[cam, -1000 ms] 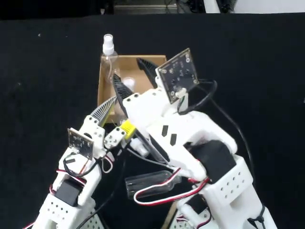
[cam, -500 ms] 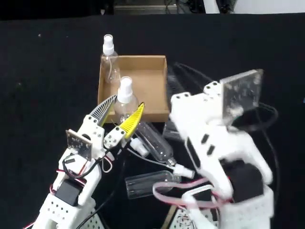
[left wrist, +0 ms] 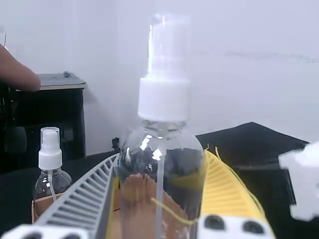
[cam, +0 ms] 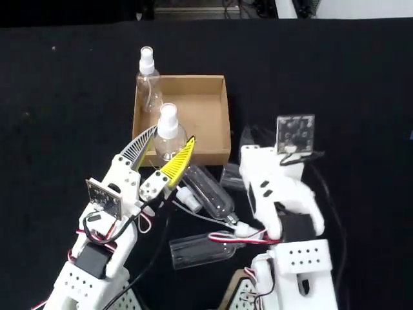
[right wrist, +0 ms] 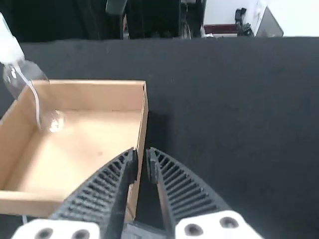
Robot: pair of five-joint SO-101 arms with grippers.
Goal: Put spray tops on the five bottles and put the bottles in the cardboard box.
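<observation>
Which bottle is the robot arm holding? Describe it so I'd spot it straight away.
Find the cardboard box on the black table. At its near left edge a clear bottle with a white spray top stands upright between the grey and yellow fingers of the left gripper. The other upright bottle stands free in the far corner.

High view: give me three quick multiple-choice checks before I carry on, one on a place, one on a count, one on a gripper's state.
1. Where does the free-standing bottle stand, relative to the cardboard box?
A. in its far-left corner
B. in its near-right corner
C. outside it
2. How many bottles are upright?
A. one
B. two
C. four
3. The left gripper is:
A. open and empty
B. shut on a bottle
C. holding a loose spray top

1 A: its base sits inside that corner.
2 B: the free-standing bottle and the held bottle are upright.
3 B: the grey and yellow fingers clamp the held bottle's body.
</observation>
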